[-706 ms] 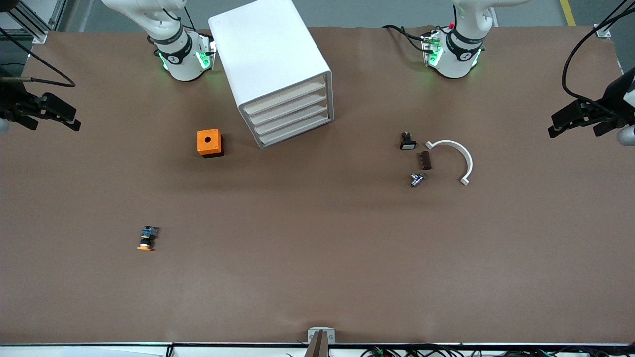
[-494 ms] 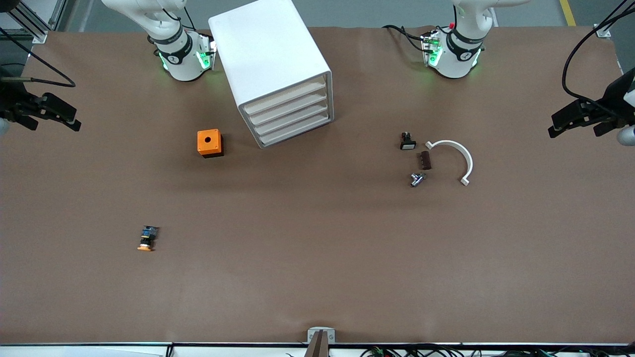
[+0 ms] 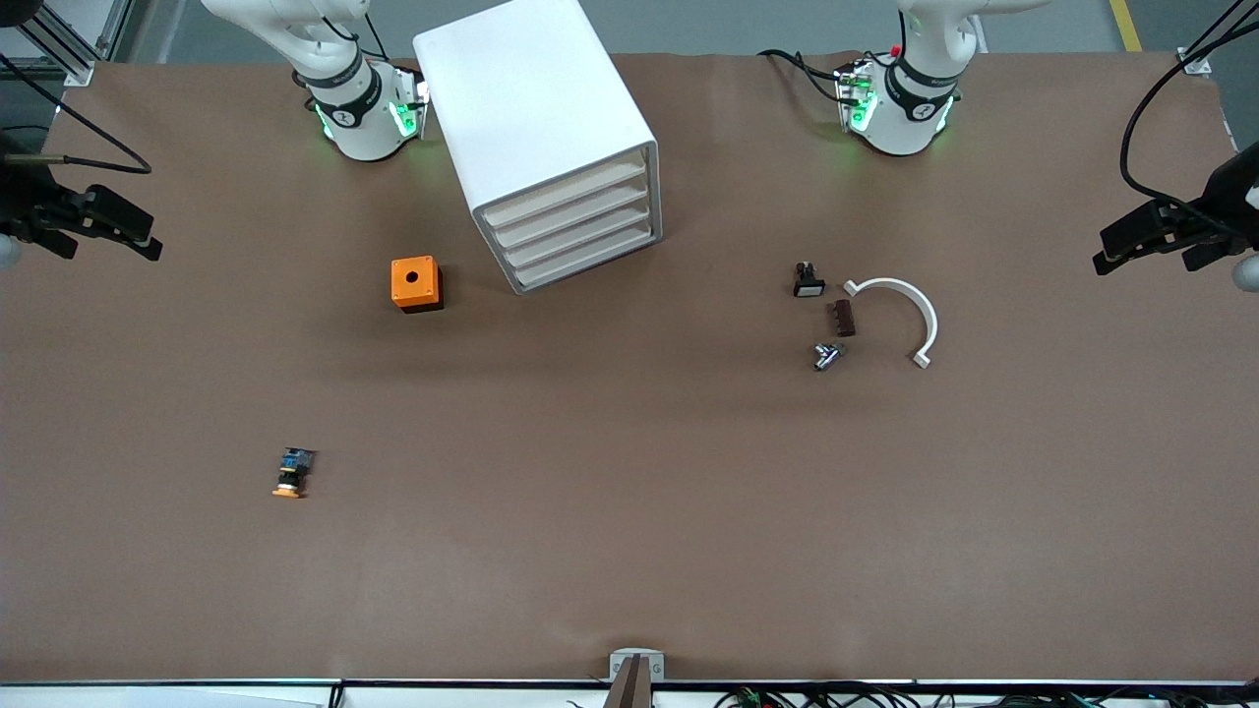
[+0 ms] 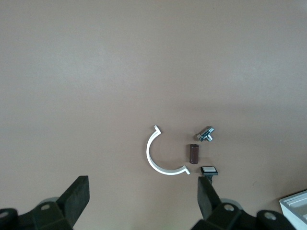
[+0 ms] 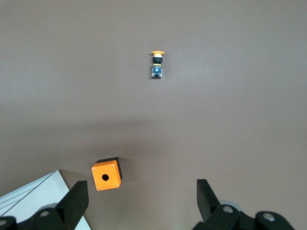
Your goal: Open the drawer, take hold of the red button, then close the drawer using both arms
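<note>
Top centre of the front view: white boxy cabinet (image 3: 536,118), standing on the brown table (image 3: 629,551) between the two arm bases, its front turned askew toward the camera.

- Drawer (image 3: 566,194): uppermost of four alike trays in the cabinet front, pushed fully in, flush with the three lower drawers (image 3: 580,246).
- Orange box (image 3: 414,281): upper middle of the frame, beside the cabinet toward the right arm's end of the table; one round hole in its top face.
- Orange-capped switch (image 3: 290,473): lower part of the frame, nearer the camera than the orange box and well apart from it; lying on its side, cap toward the camera.
- White half ring (image 3: 910,305): middle of the frame, toward the left arm's end; lying flat.
- Brown block (image 3: 843,318): just beside the half ring, inside its open side.
- Black switch with a white face (image 3: 808,281): near the brown block, farther from the camera.
- Metal fitting (image 3: 827,355): near the brown block, nearer the camera.
- Left pincer (image 4: 142,199): in the air over the left arm's end of the table, fingers spread wide, holding nothing; its wrist view looks down on the half ring group.
- Right pincer (image 5: 141,199): in the air over the right arm's end of the table, fingers spread wide, holding nothing; its wrist view looks down on the orange box and the orange-capped switch.
</note>
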Available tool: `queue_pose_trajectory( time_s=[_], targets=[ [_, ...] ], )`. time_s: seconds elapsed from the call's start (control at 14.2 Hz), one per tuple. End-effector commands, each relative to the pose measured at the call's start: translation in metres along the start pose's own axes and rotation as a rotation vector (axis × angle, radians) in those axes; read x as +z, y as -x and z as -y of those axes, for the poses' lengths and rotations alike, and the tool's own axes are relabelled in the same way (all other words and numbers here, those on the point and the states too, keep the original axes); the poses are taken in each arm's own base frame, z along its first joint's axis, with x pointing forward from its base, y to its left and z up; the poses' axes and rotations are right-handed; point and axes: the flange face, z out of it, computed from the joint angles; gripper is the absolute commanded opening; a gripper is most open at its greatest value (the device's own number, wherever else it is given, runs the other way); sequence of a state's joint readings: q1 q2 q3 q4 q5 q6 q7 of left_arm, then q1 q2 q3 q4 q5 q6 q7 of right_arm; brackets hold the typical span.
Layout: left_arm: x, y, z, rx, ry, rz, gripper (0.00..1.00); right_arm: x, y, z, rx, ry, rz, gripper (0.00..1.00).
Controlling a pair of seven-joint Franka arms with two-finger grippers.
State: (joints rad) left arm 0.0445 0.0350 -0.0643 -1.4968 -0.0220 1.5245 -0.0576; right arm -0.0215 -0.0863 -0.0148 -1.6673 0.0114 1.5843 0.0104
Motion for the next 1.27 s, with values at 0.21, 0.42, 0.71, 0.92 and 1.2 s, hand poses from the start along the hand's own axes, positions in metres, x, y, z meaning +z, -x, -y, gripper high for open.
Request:
queue_pose_trajectory(
  time_s=[0.21,0.42,0.71,0.92,1.2],
  targets=[
    [0.027,-0.015,0.008,0.002,0.013,0.071,0.99,-0.002,0.007,0.001,-0.007,0.001,-0.003,1.0],
    [0.078,-0.038,-0.002,0.006,0.014,0.154,0.99,-0.002,0.006,0.001,-0.005,0.001,-0.001,1.0],
    [0.141,-0.059,-0.033,0.052,0.011,0.245,0.99,-0.002,0.006,0.001,-0.005,0.001,-0.001,1.0],
    [0.177,-0.067,-0.07,0.039,-0.004,0.268,0.99,-0.003,0.006,0.001,-0.01,0.001,-0.004,1.0],
    [0.219,-0.075,-0.129,-0.12,0.007,0.277,0.99,-0.013,-0.003,-0.003,0.008,0.0,-0.028,1.0]
  ],
)
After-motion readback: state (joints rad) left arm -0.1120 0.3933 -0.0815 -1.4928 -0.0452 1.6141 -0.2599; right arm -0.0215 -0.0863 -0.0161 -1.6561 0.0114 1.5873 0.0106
